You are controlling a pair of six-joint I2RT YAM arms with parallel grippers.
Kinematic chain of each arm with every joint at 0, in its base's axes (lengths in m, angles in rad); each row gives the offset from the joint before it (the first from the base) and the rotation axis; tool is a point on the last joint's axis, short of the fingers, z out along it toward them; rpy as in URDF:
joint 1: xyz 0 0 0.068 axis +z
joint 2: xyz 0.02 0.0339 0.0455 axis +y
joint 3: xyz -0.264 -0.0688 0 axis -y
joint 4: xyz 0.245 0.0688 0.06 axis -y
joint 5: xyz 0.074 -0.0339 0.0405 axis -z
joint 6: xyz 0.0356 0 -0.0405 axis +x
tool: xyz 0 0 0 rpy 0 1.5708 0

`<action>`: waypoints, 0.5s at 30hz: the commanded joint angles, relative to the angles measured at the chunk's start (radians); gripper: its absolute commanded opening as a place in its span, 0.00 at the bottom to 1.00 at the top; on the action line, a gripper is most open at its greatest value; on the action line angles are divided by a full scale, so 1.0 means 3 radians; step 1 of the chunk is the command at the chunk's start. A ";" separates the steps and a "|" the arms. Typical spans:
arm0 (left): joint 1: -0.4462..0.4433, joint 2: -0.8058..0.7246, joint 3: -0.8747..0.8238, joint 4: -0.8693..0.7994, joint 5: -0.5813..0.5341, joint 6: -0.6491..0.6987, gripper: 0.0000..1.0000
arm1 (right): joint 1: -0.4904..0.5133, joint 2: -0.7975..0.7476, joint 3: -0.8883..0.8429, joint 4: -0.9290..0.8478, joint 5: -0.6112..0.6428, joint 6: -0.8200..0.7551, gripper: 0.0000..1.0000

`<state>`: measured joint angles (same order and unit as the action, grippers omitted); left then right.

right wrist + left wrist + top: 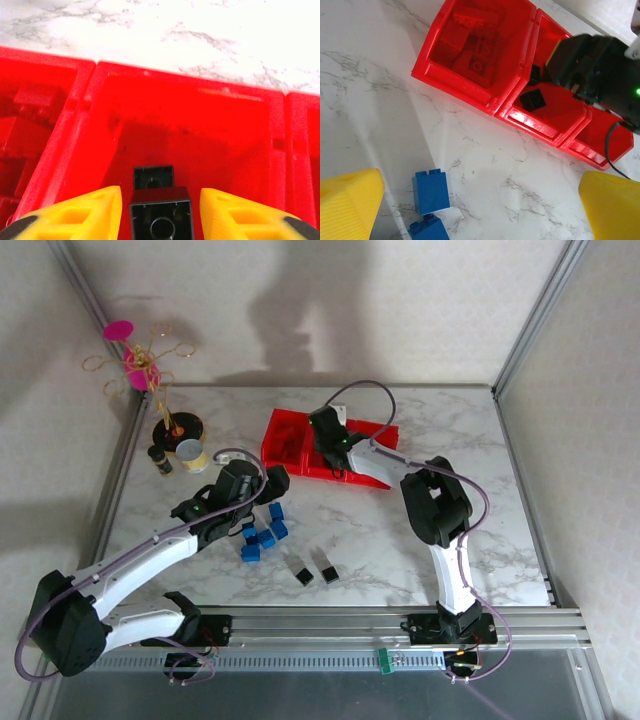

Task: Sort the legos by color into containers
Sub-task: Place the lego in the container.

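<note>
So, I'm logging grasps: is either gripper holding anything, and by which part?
Nothing is held. The left gripper is open over the table; the right gripper is open, a black lego between its fingers with a gap on each side.

3 red bins (470, 95) are counted, joined in 1 row. Of black bricks (161, 220), 2 are seen in the mid bin and 2 more on the marble table (400, 540), 4 in total. Approx. 5 blue bricks (251, 553) are counted in 1 cluster; the exact no. can't be fixed, as some overlap. Several red bricks (475, 55) are piled in 1 end bin, no. not countable. 2 small round jars (192, 455), 1 wire ornament (140, 365) and 2 robot arms (440, 505) are also counted.
</note>
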<state>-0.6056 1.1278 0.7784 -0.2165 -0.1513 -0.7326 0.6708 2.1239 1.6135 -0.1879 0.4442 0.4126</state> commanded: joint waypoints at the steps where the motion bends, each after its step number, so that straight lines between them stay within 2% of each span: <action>1: 0.0033 -0.0001 0.0124 0.0037 0.0057 0.0049 1.00 | -0.0022 0.0056 0.0204 -0.0059 -0.0019 -0.0116 0.50; 4: 0.0031 -0.0029 0.0137 -0.0002 0.0083 0.0044 1.00 | -0.0017 -0.0073 0.0142 0.0002 -0.0110 -0.0175 0.59; 10: 0.0035 -0.0160 0.0122 -0.0072 0.0141 0.0034 1.00 | 0.0063 -0.0553 -0.0268 0.0042 -0.0149 -0.0167 0.65; 15: 0.0035 -0.0323 0.0025 -0.0126 0.0189 -0.0002 1.00 | 0.0361 -0.0935 -0.0725 0.0004 -0.0237 -0.0060 0.70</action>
<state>-0.6048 1.0679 0.7872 -0.2302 -0.1139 -0.7330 0.7311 1.9110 1.4532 -0.1829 0.4000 0.3790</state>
